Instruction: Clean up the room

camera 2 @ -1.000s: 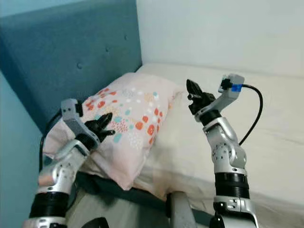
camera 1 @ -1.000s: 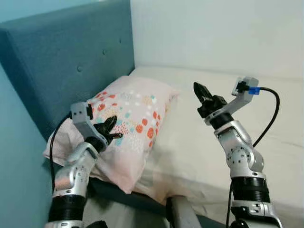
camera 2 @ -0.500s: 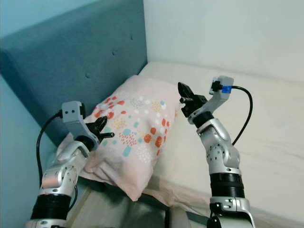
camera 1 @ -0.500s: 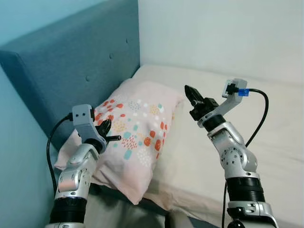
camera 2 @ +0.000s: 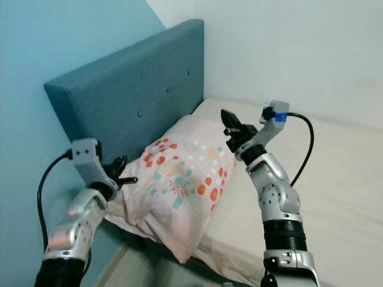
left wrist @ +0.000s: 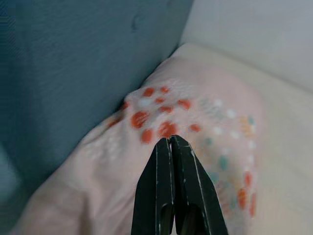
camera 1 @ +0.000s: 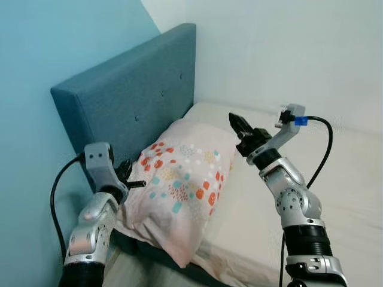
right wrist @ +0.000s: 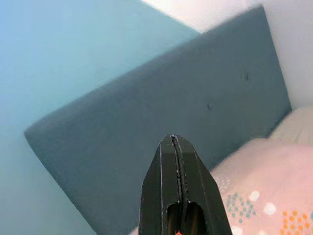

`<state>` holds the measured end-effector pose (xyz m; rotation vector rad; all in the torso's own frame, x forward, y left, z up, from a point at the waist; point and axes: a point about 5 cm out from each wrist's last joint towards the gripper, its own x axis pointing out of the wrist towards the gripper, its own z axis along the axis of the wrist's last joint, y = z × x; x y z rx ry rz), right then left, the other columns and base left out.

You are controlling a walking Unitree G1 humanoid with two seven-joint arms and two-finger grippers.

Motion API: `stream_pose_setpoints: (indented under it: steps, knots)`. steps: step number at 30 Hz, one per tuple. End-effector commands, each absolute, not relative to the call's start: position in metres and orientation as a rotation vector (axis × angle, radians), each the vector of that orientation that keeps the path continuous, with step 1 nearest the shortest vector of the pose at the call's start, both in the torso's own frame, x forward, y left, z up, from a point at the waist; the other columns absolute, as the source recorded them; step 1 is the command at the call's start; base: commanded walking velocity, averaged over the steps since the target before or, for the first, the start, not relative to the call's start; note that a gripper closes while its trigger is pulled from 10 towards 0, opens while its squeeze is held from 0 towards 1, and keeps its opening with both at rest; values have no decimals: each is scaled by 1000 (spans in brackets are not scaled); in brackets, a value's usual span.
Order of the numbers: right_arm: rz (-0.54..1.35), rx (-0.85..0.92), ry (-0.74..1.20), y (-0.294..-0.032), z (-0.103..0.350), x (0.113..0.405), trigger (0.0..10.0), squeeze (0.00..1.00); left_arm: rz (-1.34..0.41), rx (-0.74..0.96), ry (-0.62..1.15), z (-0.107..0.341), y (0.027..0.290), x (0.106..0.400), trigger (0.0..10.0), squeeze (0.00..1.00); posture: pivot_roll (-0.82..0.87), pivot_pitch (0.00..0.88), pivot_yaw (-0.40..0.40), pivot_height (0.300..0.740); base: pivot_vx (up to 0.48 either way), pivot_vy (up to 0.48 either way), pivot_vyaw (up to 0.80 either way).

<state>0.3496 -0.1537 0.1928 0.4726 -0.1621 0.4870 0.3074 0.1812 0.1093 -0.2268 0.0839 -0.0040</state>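
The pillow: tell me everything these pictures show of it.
The pillow is soft and pale pink, printed with orange, teal and white spots. It lies on the cream mattress at the head of the bed, its far side against the blue padded headboard, one corner hanging over the mattress edge. The fabric looks like rumpled cotton. The left gripper, fingers shut, is at its near edge; the right gripper, also shut, hovers above its far end. Contact cannot be told.

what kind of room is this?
Most likely a bedroom: a bed with a bare mattress, a blue padded headboard and a spotted pink pillow leaning against it.
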Motion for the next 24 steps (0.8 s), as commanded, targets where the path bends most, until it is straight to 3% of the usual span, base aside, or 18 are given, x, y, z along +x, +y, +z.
stream_pose_setpoints:
  steps: [1, 8, 15, 21, 24]
  knots:
    - [479, 466, -109, -152, 175, 348, 10000, 0, 35, -193, 131, 92, 189, 299, 10000, 0, -39, 26, -15, 714, 0, 0, 0]
    - [506, 399, 108, -134, 115, 329, 10000, 0, 92, -163, 255, 52, 200, 276, 10000, 0, -38, 36, -23, 740, 0, 0, 0]
    - [606, 337, 177, -105, 96, 313, 10000, 0, 61, -158, 271, 44, 193, 272, 10000, 0, -37, 31, -30, 740, 0, 0, 0]
    - [603, 305, 190, -102, 91, 315, 10000, 0, 37, -137, 271, 43, 189, 274, 10000, 0, -37, 29, -28, 740, 0, 0, 0]
    - [559, 163, 319, -107, 61, 310, 10000, 0, 10, -69, 344, 24, 186, 268, 10000, 0, -37, 22, -31, 740, 0, 0, 0]
